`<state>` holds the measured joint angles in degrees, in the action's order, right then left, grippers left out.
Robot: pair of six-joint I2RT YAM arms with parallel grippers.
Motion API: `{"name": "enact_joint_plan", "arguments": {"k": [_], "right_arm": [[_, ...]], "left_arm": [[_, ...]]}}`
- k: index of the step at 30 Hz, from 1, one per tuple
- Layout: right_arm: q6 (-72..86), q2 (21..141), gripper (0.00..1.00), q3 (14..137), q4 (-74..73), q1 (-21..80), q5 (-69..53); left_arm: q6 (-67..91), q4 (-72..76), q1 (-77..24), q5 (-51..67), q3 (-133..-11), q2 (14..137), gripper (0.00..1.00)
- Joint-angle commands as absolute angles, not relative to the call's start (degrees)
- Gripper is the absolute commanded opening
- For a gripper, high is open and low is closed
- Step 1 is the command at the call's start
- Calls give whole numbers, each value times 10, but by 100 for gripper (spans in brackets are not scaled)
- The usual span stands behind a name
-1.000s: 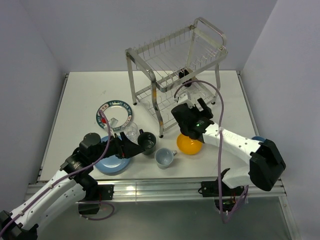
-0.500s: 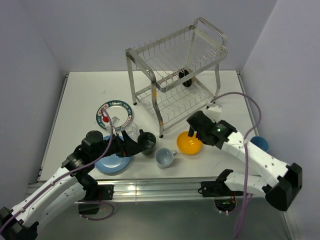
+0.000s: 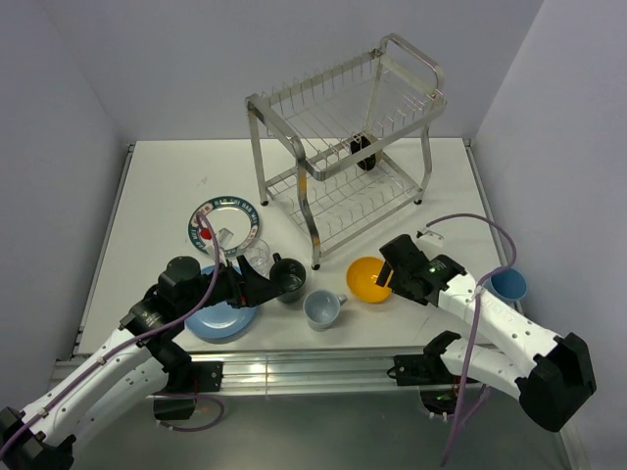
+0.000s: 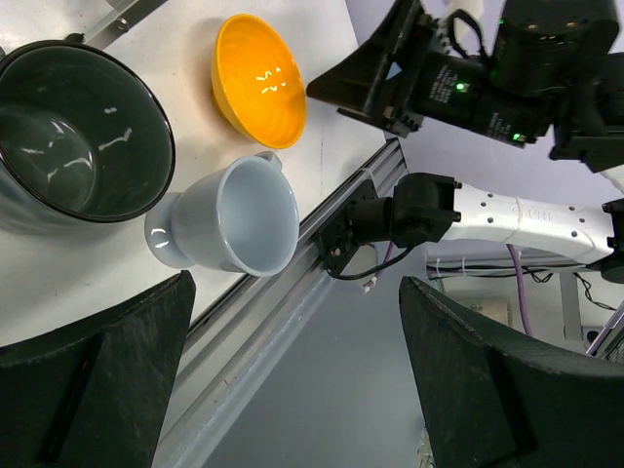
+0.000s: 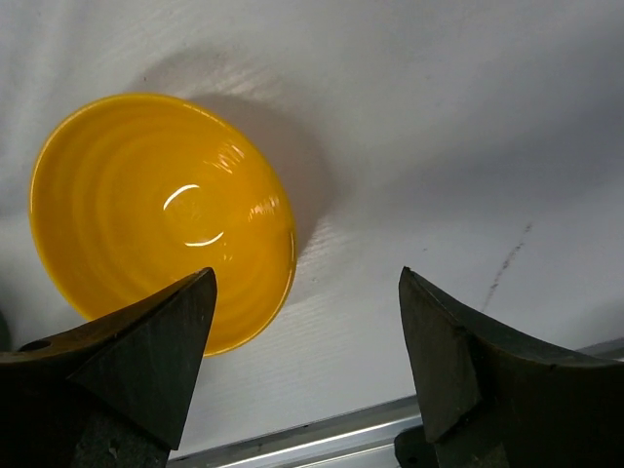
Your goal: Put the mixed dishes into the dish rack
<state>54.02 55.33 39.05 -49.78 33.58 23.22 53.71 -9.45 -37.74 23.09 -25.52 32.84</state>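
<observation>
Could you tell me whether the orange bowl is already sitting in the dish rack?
No, the orange bowl rests upright on the table, in front of the dish rack and outside its wires.

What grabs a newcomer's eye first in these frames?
The orange bowl, vivid on the white table, with the right gripper open at its rim. Behind it stands the tall silver dish rack, far bigger than any dish. A dark mug, pale mug, clear glass and light blue plate cluster to the bowl's left.
</observation>
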Motion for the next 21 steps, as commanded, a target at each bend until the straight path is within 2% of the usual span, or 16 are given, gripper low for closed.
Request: {"name": "enact_joint_plan", "arguments": {"k": [1,16,17,19,20,21], "right_arm": [[553,562,82,368,-429,332,199],[567,626,58,319,-363,330,222],[567,628,45,317,-355,330,223],[568,630,26,316,-352,328,226],[568,625,3,317,-351,328,230],[568,621,0,320,-353,328,235]], "left_arm": [[537,-73,-379,237,-269,324,92],[533,-69,-379,243,-264,322,92],[533,-68,-379,244,-262,323,92],[533,-68,-379,245,-260,323,92],[532,-69,-379,245,-261,323,92],[529,-73,-379,244,-262,322,92]]}}
